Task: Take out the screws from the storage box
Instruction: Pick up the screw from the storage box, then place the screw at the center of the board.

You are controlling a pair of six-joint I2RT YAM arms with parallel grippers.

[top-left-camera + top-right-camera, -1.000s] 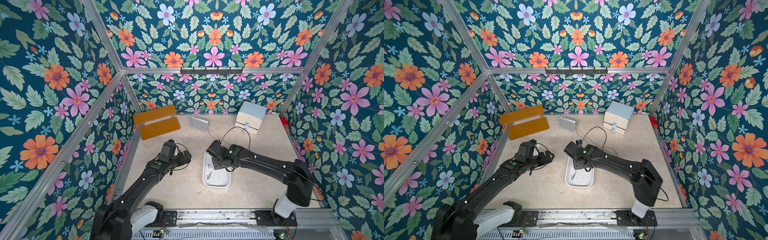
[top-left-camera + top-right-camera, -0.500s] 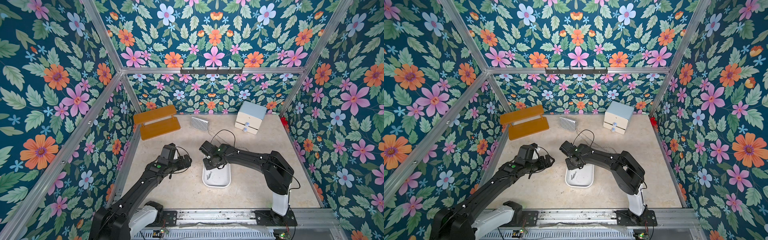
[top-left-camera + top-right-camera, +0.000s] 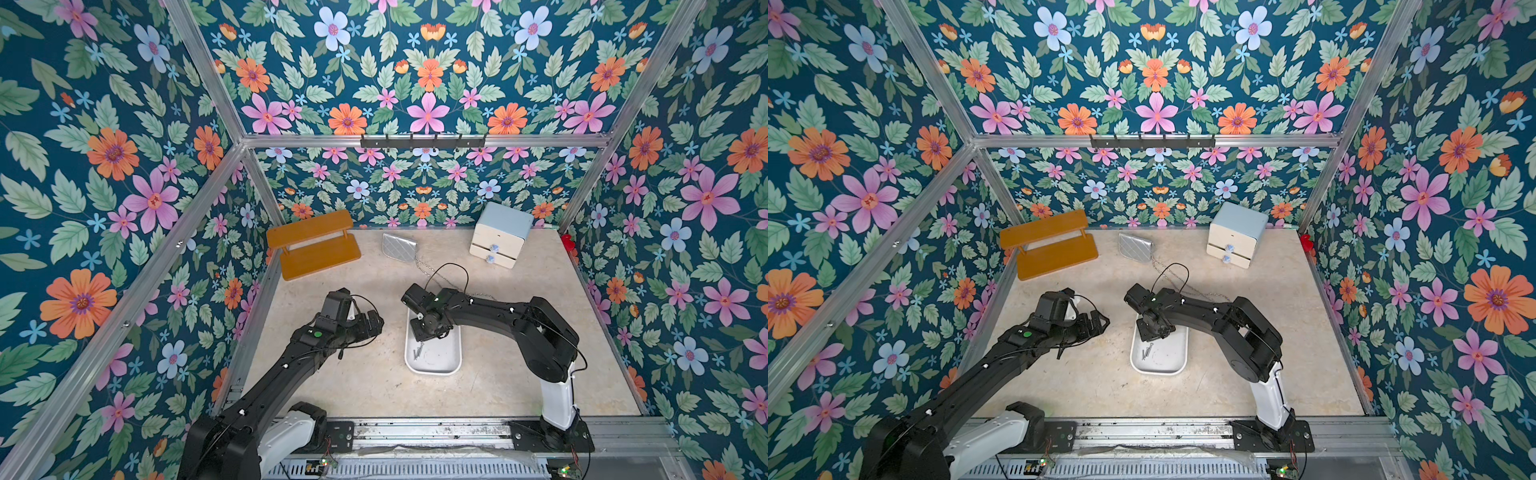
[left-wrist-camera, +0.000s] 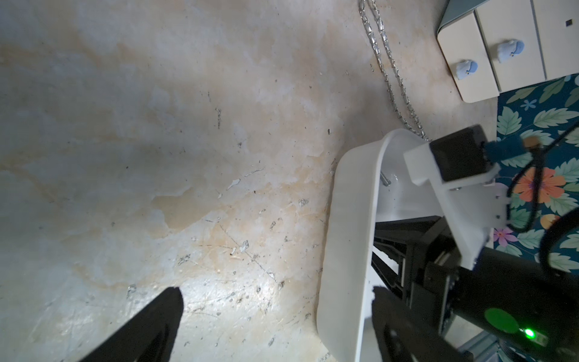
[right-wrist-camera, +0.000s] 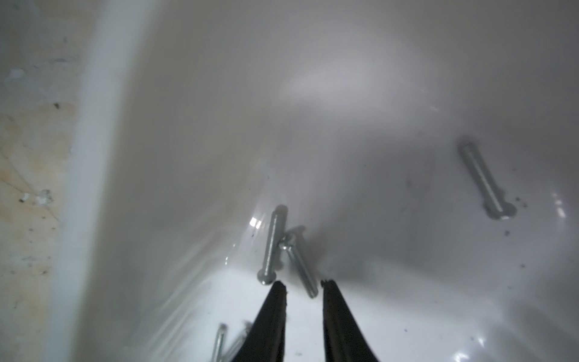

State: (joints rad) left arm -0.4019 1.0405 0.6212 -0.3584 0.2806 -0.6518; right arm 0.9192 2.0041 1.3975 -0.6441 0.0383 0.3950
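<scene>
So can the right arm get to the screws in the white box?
Probably yes. The right gripper is down inside the box, jaws slightly apart, with its tips next to two screws. The box has no lid, and nothing lies over them.

Both arms are matt black, built of boxy links with rounded joints. The left arm (image 3: 286,368) bears a round green sticker (image 3: 318,333) near the wrist. Small pale dots along both arms are perhaps screw heads. The right arm (image 3: 498,311) has a thick elbow housing (image 3: 544,345). Each ends below in a white base link (image 3: 559,399) on a black plate (image 3: 523,436). Thin black cables (image 3: 449,264) loop at the wrists. In the left wrist view, a white bracket (image 4: 451,200) carries a black camera (image 4: 457,156) with a blue plug (image 4: 507,150), and a green light (image 4: 529,333) glows. The right claw (image 5: 303,283) has slim black fingers (image 5: 272,322), tapered, with notched tips.
</scene>
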